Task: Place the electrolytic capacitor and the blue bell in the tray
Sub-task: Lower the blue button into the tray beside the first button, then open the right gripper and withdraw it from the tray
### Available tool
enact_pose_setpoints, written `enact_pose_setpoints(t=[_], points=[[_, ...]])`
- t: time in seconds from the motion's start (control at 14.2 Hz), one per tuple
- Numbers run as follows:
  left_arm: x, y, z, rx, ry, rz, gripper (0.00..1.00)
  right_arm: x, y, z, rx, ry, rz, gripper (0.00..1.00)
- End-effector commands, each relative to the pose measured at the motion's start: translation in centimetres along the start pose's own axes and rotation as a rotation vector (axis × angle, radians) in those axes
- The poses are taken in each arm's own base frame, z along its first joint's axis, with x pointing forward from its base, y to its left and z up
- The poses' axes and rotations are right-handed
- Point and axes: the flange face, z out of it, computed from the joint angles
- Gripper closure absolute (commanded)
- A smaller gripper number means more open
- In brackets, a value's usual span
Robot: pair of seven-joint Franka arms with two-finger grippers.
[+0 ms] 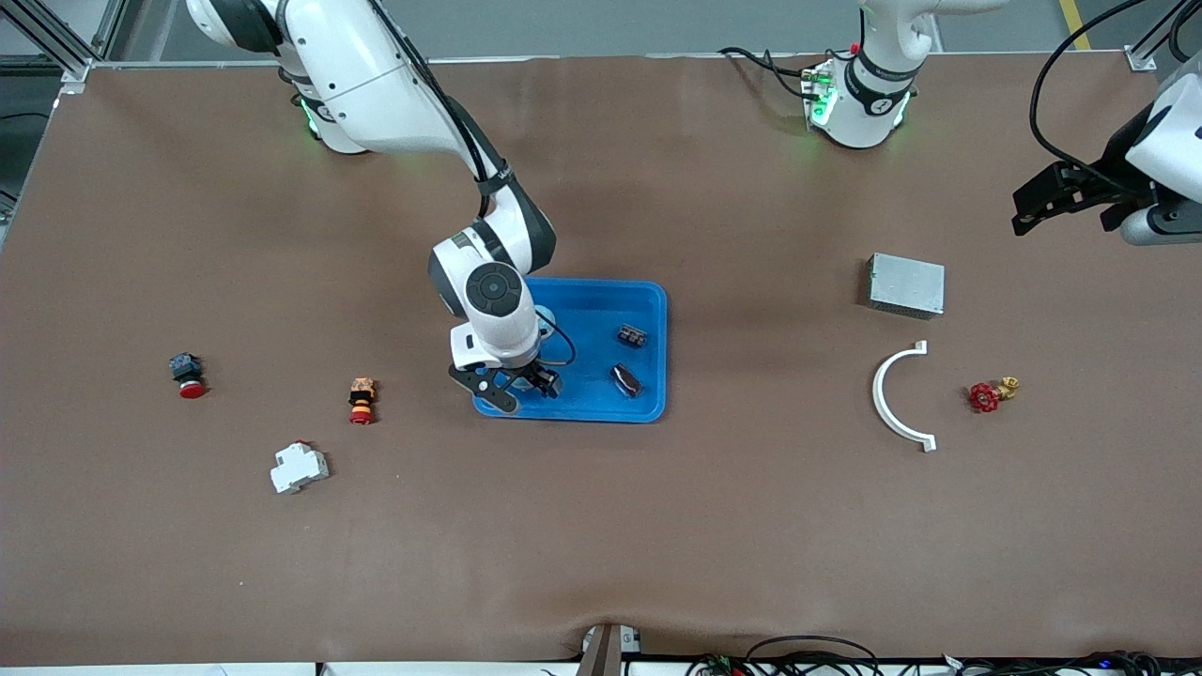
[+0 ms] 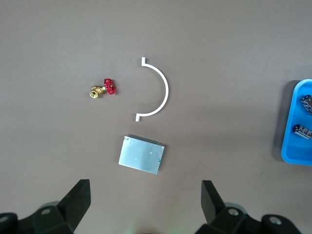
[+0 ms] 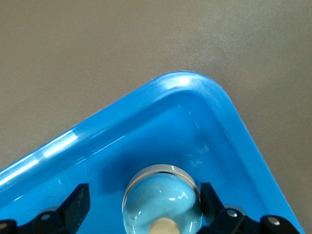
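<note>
The blue tray (image 1: pixel 648 299) lies mid-table. My right gripper (image 1: pixel 519 385) is low over the tray's corner nearest the front camera at the right arm's end. Its fingers are open around the blue bell (image 3: pixel 163 202), a glossy light-blue dome with a metal rim that sits on the tray floor (image 3: pixel 161 131). In the front view the hand hides most of the bell. Two dark capacitors (image 1: pixel 632 335) (image 1: pixel 626 379) lie in the tray toward the left arm's end; both also show in the left wrist view (image 2: pixel 307 103) (image 2: pixel 303 131). My left gripper (image 1: pixel 1033 208) waits open and empty, up in the air.
A grey metal box (image 1: pixel 905 284), a white curved bracket (image 1: pixel 892 399) and a red-handled brass valve (image 1: pixel 991 393) lie at the left arm's end. Two red push buttons (image 1: pixel 188 374) (image 1: pixel 362 400) and a white breaker (image 1: pixel 299 467) lie at the right arm's end.
</note>
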Motion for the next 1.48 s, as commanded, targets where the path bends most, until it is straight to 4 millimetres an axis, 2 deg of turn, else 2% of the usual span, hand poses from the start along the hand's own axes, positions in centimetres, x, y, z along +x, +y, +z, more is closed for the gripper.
enact_pose_setpoints(t=[0.0, 0.49, 0.63, 0.92, 1.2, 1.34, 1.41], points=[[-0.7, 0.1, -0.3, -0.014, -0.003, 0.007, 0.0, 0.0, -0.9, -0.1, 0.007, 0.019, 0.006, 0.0], [-0.7, 0.0, -0.4, -0.013, -0.002, 0.003, 0.0, 0.3, -1.0, -0.5, 0.004, 0.021, -0.004, 0.0], [-0.7, 0.0, -0.5, -0.013, 0.0, 0.003, 0.0, 0.8, -1.4, -1.5, -0.003, 0.02, -0.007, 0.0], [-0.7, 0.0, -0.4, -0.011, -0.002, 0.005, 0.0, 2.4, -2.2, -4.9, -0.058, -0.002, -0.025, 0.0], [-0.6, 0.1, -0.1, -0.009, -0.007, 0.006, 0.0, 6.6, 0.1, -8.5, -0.093, -0.038, -0.121, 0.0], [-0.7, 0.4, 0.1, -0.008, -0.012, 0.022, 0.0, 10.1, 2.7, -12.2, -0.113, -0.071, -0.238, 0.0], [-0.8, 0.8, 0.0, -0.008, -0.009, 0.032, 0.0, 12.4, 4.8, -14.4, -0.121, -0.094, -0.298, 0.0]])
